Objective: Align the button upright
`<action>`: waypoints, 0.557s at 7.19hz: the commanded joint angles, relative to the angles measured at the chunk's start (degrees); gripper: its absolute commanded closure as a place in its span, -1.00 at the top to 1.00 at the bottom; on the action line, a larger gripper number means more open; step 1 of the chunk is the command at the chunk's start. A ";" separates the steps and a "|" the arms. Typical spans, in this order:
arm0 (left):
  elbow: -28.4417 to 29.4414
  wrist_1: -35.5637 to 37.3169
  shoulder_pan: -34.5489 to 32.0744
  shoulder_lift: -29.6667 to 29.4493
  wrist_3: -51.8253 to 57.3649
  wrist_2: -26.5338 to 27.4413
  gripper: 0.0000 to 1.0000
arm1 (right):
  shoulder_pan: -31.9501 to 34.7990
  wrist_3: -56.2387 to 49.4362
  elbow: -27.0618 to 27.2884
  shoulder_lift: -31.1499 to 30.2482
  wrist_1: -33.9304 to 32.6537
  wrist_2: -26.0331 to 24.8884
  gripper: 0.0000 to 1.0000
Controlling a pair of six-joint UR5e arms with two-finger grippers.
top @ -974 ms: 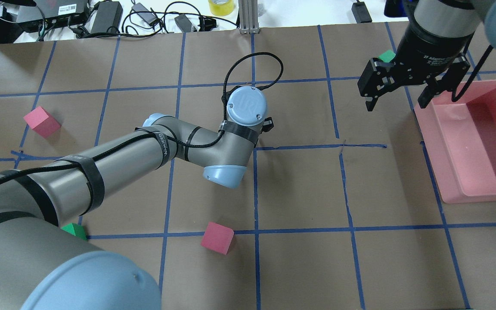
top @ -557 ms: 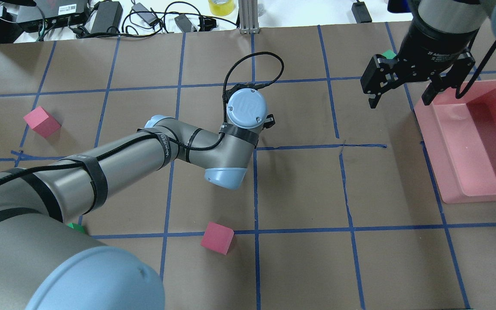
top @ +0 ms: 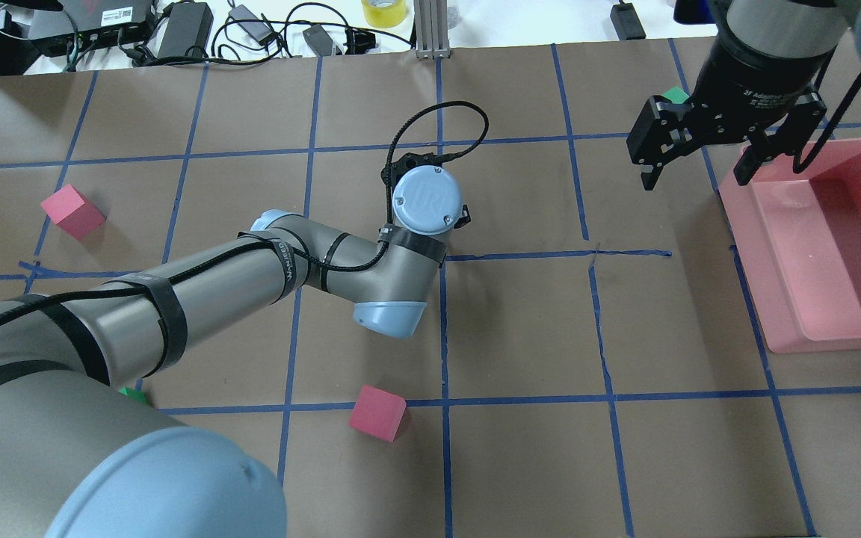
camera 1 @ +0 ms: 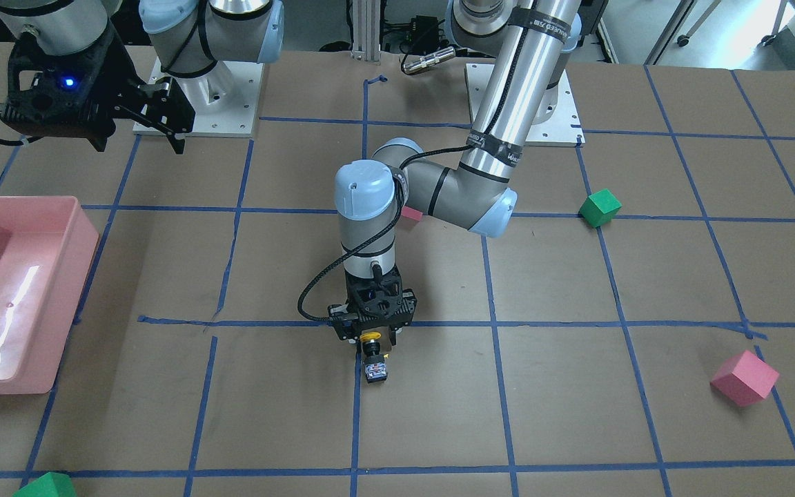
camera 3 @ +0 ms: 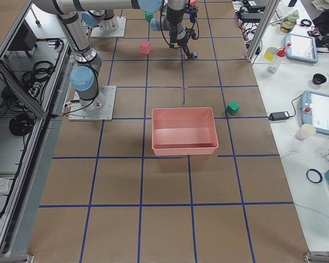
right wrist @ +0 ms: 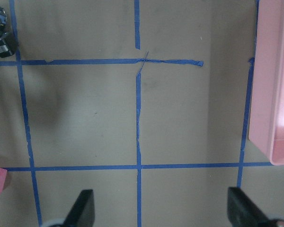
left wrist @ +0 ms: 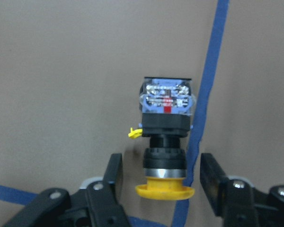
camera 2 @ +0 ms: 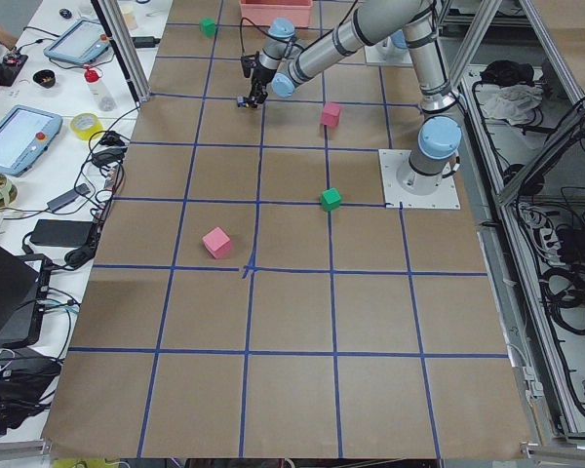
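Across the whole scene spreads the tabletop [top: 684,463], covered in brown paper and marked into squares by blue tape lines. The left arm [top: 214,284] reaches from the near left corner of the overhead view to the middle of the tabletop, its wrist pointing down at a slant. A pink bin [top: 763,261] sits at the right edge of that view. Just beside the bin's far left corner hangs the right hand [top: 693,181], above the tabletop, its fingers spread wide with nothing between them.

Four foam cubes lie well apart. One pink cube [top: 377,412] rests near the middle, just below a tape line. Another pink cube [top: 72,211] lies at the far left. A green cube [top: 674,95] shows partly behind the right hand. A second green cube [top: 130,394] peeks out from under the left arm.

The left hand [left wrist: 162,170] is low over the tabletop, its fingers [left wrist: 114,170] parted. The button [left wrist: 166,118] lies on its side on the paper, against a blue tape line. Its yellow cap sits between the two fingers with a small gap on each side, so they grip nothing. The black neck and the boxy contact block point away from the hand.
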 commanded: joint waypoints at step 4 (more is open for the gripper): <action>-0.02 0.15 0.00 -0.23 -0.07 -0.42 0.29 | -0.02 0.54 0.07 -0.03 -0.43 -0.25 1.00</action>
